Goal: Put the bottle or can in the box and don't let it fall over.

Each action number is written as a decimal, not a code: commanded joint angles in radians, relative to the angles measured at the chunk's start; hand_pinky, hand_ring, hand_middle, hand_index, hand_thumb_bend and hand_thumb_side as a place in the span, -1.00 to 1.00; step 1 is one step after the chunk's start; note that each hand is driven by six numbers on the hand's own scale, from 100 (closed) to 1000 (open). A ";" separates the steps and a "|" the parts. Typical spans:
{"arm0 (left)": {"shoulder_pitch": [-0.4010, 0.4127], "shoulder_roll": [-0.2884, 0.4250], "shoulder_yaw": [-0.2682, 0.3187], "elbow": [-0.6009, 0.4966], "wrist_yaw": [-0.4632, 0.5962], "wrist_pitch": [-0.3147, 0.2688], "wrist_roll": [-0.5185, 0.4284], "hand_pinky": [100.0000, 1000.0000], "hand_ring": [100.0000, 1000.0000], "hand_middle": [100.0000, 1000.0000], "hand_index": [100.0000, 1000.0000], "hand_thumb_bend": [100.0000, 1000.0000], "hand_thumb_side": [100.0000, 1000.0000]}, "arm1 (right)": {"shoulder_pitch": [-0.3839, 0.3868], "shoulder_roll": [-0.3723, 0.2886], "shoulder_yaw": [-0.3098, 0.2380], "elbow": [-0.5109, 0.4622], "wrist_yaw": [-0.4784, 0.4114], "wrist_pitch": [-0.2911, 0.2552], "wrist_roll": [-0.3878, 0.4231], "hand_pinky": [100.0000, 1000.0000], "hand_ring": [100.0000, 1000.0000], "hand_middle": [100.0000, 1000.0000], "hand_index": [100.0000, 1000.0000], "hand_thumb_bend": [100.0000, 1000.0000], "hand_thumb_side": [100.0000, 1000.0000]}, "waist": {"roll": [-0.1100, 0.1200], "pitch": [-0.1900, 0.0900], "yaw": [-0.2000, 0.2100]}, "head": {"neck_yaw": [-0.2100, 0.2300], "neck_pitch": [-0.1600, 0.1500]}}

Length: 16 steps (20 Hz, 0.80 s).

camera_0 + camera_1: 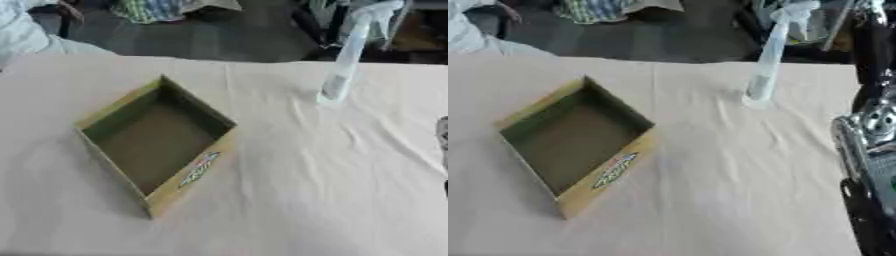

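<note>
wrinkled cloth table (332, 165) bears square cardboard box (157, 142), clear slender bottle (343, 65).

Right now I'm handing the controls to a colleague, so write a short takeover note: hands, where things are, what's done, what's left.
Left hand: not in view.
Right arm shows at the right edge; its hand cannot be made out.
The bottle stands upright on the table, far right, apart from the box.
The box sits left of centre, open and empty.
Done: nothing yet.
Left: take the bottle and set it upright in the box.
</note>
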 commanded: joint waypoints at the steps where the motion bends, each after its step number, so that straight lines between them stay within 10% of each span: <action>1: -0.009 0.019 0.005 -0.018 -0.001 0.000 -0.002 0.36 0.49 0.37 0.76 -0.81 0.56 | -0.025 -0.020 0.000 -0.014 -0.005 0.001 -0.001 0.42 0.38 0.51 0.53 -1.00 -0.05 | 0.002 -0.014 0.001 | -0.001 -0.014; 9: -0.010 0.018 0.003 -0.019 -0.001 -0.001 -0.004 0.36 0.49 0.37 0.76 -0.80 0.56 | -0.063 0.011 0.025 0.067 -0.156 -0.022 -0.036 0.29 0.21 0.42 0.71 -1.00 0.16 | 0.001 -0.018 0.005 | -0.008 -0.023; 13: -0.010 0.018 0.002 -0.018 0.000 -0.001 -0.005 0.36 0.49 0.37 0.76 -0.80 0.56 | -0.082 0.024 0.047 0.125 -0.350 -0.078 -0.096 -0.12 -0.08 0.27 0.87 -1.00 0.35 | 0.001 -0.018 0.007 | -0.010 -0.021; 16: -0.010 0.018 0.001 -0.018 0.000 -0.001 -0.005 0.36 0.49 0.37 0.76 -0.80 0.56 | -0.091 0.030 0.065 0.166 -0.504 -0.122 -0.148 -0.68 -0.48 -0.24 0.92 -1.00 0.55 | 0.001 -0.019 0.008 | -0.011 -0.021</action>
